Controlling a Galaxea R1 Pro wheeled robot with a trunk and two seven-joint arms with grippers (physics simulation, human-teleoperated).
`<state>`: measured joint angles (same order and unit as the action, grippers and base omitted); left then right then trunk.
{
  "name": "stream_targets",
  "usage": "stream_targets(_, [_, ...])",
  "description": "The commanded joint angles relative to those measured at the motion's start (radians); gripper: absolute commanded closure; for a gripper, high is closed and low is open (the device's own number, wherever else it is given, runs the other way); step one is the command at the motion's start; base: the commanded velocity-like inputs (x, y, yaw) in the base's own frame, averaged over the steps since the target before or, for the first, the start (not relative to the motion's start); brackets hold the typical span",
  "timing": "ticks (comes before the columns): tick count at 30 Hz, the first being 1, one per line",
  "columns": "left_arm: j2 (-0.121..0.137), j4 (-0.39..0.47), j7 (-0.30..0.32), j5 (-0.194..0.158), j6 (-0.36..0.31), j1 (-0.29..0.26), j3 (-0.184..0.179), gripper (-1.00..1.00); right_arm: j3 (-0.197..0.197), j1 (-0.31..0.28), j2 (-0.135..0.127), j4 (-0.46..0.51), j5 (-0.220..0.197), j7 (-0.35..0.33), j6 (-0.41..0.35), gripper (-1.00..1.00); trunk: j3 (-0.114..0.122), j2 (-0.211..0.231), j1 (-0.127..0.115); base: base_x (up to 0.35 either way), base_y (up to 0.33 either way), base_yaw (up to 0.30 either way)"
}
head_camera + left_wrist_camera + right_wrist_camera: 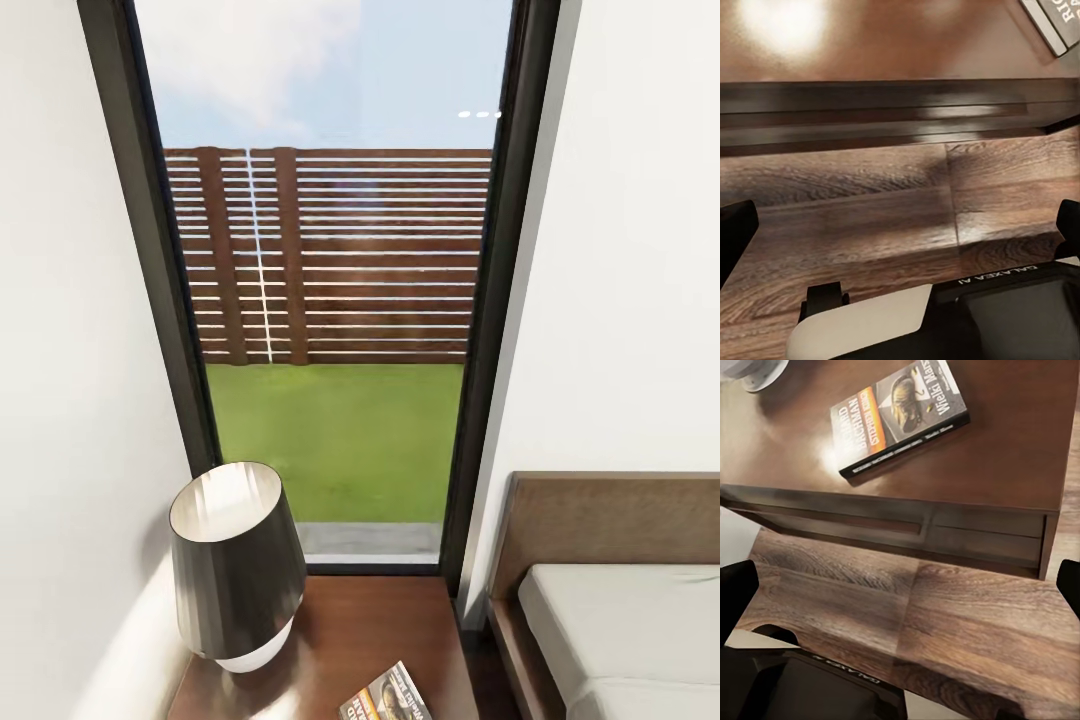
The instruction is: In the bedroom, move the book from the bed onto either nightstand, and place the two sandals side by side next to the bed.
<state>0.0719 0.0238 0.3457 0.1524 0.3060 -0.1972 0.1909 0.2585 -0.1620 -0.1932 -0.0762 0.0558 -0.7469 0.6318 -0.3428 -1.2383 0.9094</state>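
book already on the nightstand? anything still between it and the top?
Nothing visible. The book lies flat on the nightstand top, apart from the lamp. Right gripper hangs open over the floor in front of the drawers, nothing in it.

One book [900, 416], one lamp [237, 565], one nightstand [370, 625], one bed [625, 630]

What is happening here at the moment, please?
A two-armed robot is facing a nightstand beside the bed, under a tall window. The book lies flat on the nightstand top, near a dark-shaded lamp, so that part of the job looks done. Nothing is being held: the right gripper and the left gripper both hang open over the wood floor in front of the drawers.
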Motion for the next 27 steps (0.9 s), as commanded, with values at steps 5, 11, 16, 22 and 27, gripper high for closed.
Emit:
stream_targets(5, [0.0, -0.001, 0.002, 0.01, 0.004, -0.001, 0.009, -1.0, 0.008, -0.002, 0.001, -0.005, 0.006, -0.002, 0.005, -1.0, -0.001, -0.001, 0.0, 0.0, 0.0, 0.0])
stream_targets(11, [0.0, -0.001, 0.002, 0.01, 0.004, -0.001, 0.009, -1.0, 0.008, -0.002, 0.001, -0.004, 0.006, -0.002, 0.005, -1.0, -0.001, -0.001, 0.0, 0.0, 0.0, 0.0])
stream_targets(16, [0.0, -0.001, 0.002, 0.01, 0.004, -0.001, 0.009, -1.0, 0.008, -0.002, 0.001, -0.004, 0.006, -0.002, 0.005, -1.0, -0.001, -0.001, 0.0, 0.0, 0.0, 0.0])
stream_targets(22, [0.0, -0.001, 0.002, 0.01, 0.004, -0.001, 0.009, -1.0, 0.008, -0.002, 0.001, -0.004, 0.006, -0.002, 0.005, -1.0, -0.001, -0.001, 0.0, 0.0, 0.0, 0.0])
stream_targets(27, [0.0, -0.001, 0.002, 0.01, 0.004, -0.001, 0.009, -1.0, 0.008, -0.002, 0.001, -0.004, 0.006, -0.002, 0.005, -1.0, -0.001, -0.001, 0.0, 0.0, 0.0, 0.0])
